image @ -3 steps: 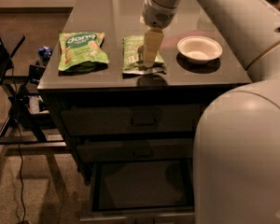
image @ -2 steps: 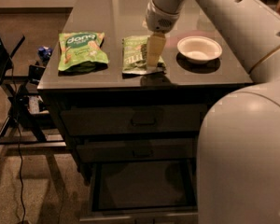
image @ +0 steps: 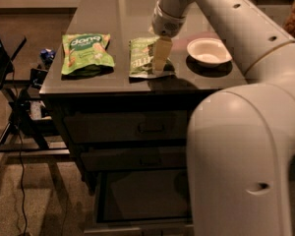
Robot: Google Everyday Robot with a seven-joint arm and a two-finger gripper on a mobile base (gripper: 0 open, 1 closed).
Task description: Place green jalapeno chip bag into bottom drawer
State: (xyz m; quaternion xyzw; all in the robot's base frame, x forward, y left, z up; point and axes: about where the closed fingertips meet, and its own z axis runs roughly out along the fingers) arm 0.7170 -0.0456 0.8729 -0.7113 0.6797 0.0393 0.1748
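Nearest to the camera, the bottom drawer (image: 137,200) stands open, and its dark inside looks bare. Part of its right side is hidden behind the big pale arm (image: 236,146). Above it, the two shallower drawers (image: 150,127) are shut.

Farther back, on the surface (image: 103,14), the green jalapeno chip bag (image: 140,58) lies flat near the front edge, with its long axis running from 6 to 12 o'clock. The gripper (image: 161,58) points down onto the right part of this bag and is still a little above it, so most of the bag spreads toward 9 o'clock from the gripper. Whether the gripper is apart or closed, I cannot tell.

The brighter green bag (image: 86,53) lies at 9 o'clock from the task's bag, a little apart, and a white bowl (image: 209,50) stands at 3 o'clock. In my judgement, the grasp comes first. After that the bag must travel toward 6 o'clock, over the front edge and down to the drawer.
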